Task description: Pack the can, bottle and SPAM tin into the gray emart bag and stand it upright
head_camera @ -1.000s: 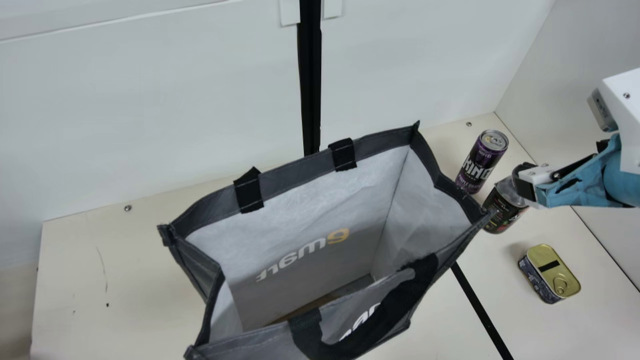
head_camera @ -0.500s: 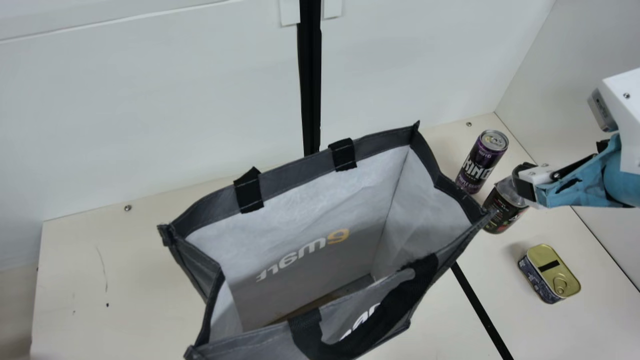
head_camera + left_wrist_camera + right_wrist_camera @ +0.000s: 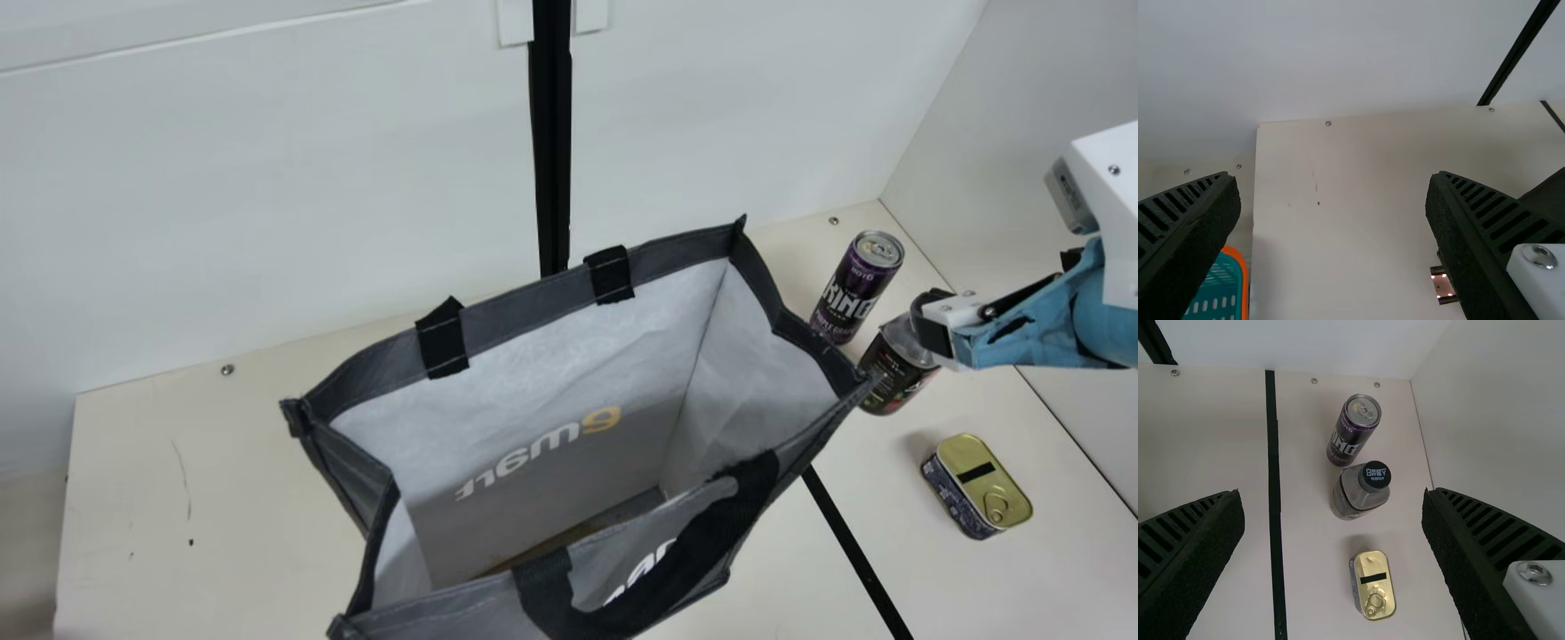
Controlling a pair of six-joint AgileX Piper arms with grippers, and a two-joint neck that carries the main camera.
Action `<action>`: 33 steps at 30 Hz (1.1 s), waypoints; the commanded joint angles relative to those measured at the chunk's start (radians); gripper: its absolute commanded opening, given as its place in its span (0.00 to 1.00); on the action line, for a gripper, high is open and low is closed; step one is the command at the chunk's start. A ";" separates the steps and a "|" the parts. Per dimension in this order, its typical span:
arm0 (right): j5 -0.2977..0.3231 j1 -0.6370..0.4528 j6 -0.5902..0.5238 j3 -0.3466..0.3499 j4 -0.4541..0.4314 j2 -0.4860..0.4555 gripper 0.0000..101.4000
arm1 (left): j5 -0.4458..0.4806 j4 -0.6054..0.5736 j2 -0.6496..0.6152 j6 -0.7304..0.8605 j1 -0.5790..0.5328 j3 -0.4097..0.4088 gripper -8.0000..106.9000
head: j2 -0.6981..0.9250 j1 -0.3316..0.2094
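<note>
In the main view my right gripper (image 3: 933, 329) hangs at the right, in front of the bottle (image 3: 896, 366). The right wrist view has the right gripper (image 3: 1333, 553) open, with nothing between its fingers; the upright can (image 3: 1353, 430), capped bottle (image 3: 1362, 490) and SPAM tin (image 3: 1373, 585) stand below. The can (image 3: 856, 286) stands behind the bottle, the gold-lidded tin (image 3: 978, 486) nearer the front. The gray bag (image 3: 569, 302) stands upright, mouth wide, in the middle. My left gripper (image 3: 1333, 233) is open above the table, holding nothing.
A teal basket with an orange rim (image 3: 1241, 267) lies below one left finger. White walls bound the table (image 3: 178, 498) at the back and right. Bare tabletop extends left of the bag, and a black strip (image 3: 853, 551) runs between bag and tin.
</note>
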 commanded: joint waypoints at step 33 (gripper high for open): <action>0.000 0.000 0.000 0.000 0.000 0.000 0.94 | -0.002 0.153 0.273 -0.099 -0.378 -0.366 0.85 | -0.001 -0.023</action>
